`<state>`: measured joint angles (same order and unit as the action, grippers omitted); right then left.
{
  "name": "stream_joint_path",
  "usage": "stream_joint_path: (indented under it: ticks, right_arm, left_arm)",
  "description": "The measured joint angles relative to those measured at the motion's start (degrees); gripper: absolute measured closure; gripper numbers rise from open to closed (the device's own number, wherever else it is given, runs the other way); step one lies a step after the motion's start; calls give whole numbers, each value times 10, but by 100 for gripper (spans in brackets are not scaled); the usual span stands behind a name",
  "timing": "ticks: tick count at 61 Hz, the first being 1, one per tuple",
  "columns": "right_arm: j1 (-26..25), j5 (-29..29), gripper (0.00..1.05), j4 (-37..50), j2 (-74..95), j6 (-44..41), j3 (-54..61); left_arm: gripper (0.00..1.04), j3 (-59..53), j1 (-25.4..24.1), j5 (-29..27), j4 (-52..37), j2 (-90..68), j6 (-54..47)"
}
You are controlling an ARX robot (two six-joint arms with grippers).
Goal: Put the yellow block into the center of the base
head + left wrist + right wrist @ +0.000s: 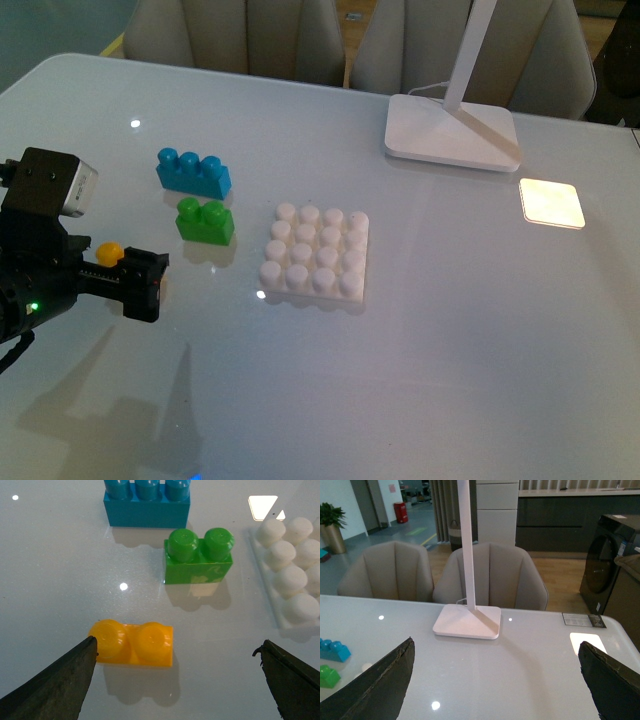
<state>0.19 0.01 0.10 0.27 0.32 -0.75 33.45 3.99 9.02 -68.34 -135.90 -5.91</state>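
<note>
Left pincer [177, 646], jaws wide apart, hovers over the small orange-yellow two-stud plastic brick [132, 644], which lies off-centre between them. Grasping looks like the step in hand: centre, lower, then clamp.

Black, blocky left arm [40, 290], topped with a black camera box [50, 180] with a silver-grey end; shows a small green light [32, 306] and a thin black cable [15, 352] underneath. Left gripper [178, 647] and right gripper [496, 647] alike: matte dark-grey wedge fingers [55, 685] with rough, slightly chipped tips.
</note>
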Motion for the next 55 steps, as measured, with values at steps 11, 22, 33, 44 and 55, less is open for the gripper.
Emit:
stream_joint_path:
  ticks: [11,22,33,44,55]
  right_arm:
    - [0,0,9,0,0,0,0]
    - [0,0,9,0,0,0,0]
    - [0,0,9,0,0,0,0]
    - [0,0,9,0,0,0,0]
    - [0,0,9,0,0,0,0]
  left_arm:
    - [7,22,-21,9,8,-18,-29]
    - [7,38,-30,14,15,-30,-37]
    - [7,56,-40,14,25,-49,-41]
    - [7,64,-48,15,27,-55,-41]
    - [7,66,-50,17,30,-60,-41]
